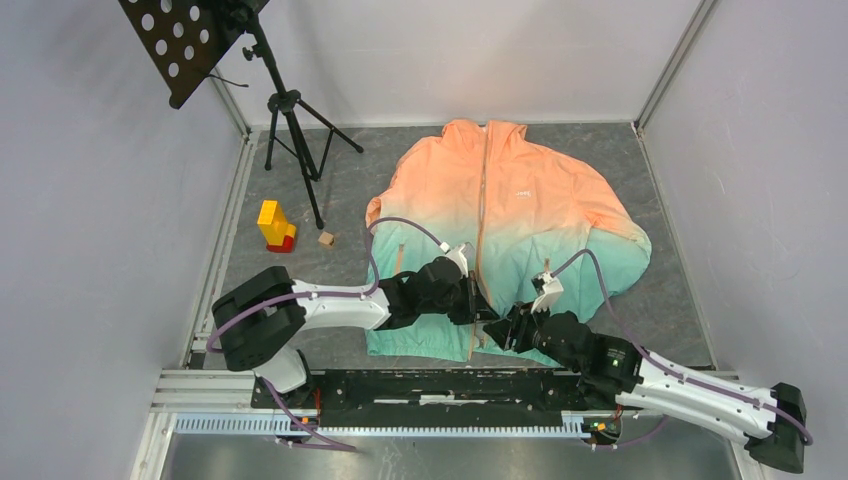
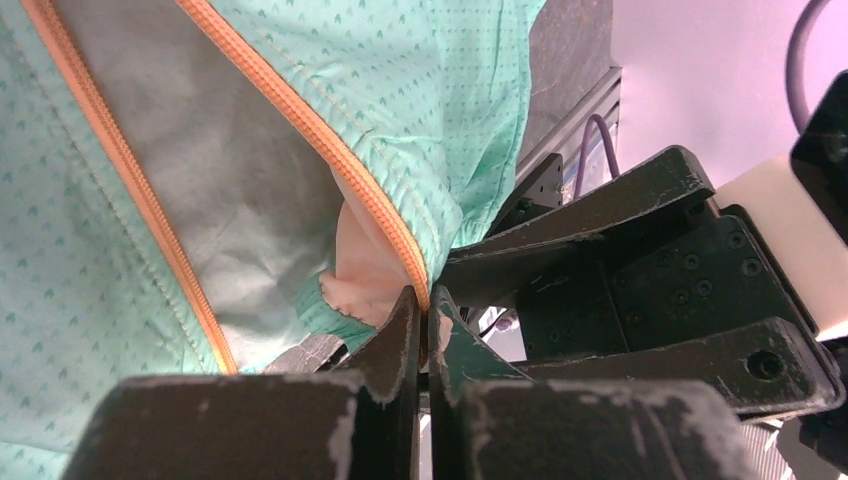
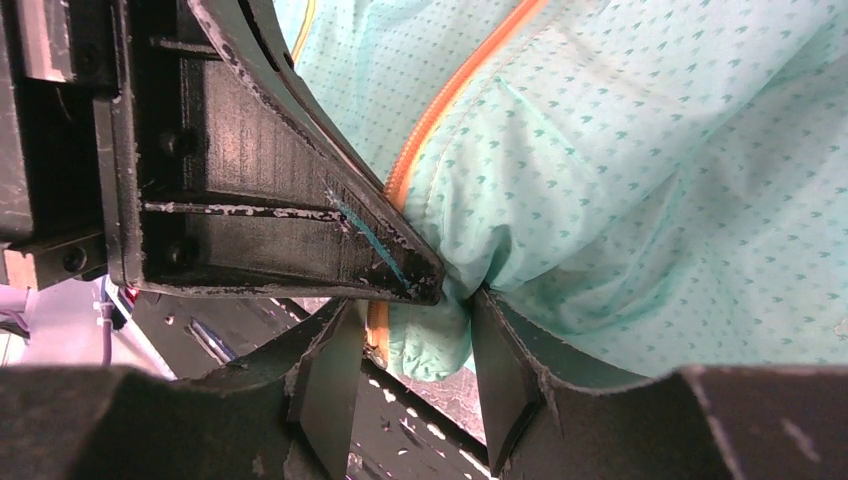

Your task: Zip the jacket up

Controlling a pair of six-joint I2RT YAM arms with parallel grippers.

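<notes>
The jacket point(image 1: 540, 200) lies flat on the grey table, peach collar far, teal hem near, with its tan centre zipper point(image 1: 482, 190) running toward me. Both grippers meet at the zipper's bottom end by the hem. My left gripper point(image 1: 483, 312) point(image 2: 425, 315) is shut on the lower end of one orange zipper tape point(image 2: 300, 120); the other tape point(image 2: 120, 170) lies apart from it, grey lining between them. My right gripper point(image 1: 503, 328) point(image 3: 415, 320) is open, with a bunched teal hem corner point(image 3: 430, 335) and an orange zipper end point(image 3: 378, 335) between its fingers. The left gripper's finger point(image 3: 300, 200) lies just above.
A black music-stand tripod point(image 1: 290, 110) stands at the back left. A yellow and red block point(image 1: 275, 227) and a small wooden cube point(image 1: 326, 239) sit left of the jacket. A metal rail point(image 1: 400, 420) runs along the near edge. Walls close in both sides.
</notes>
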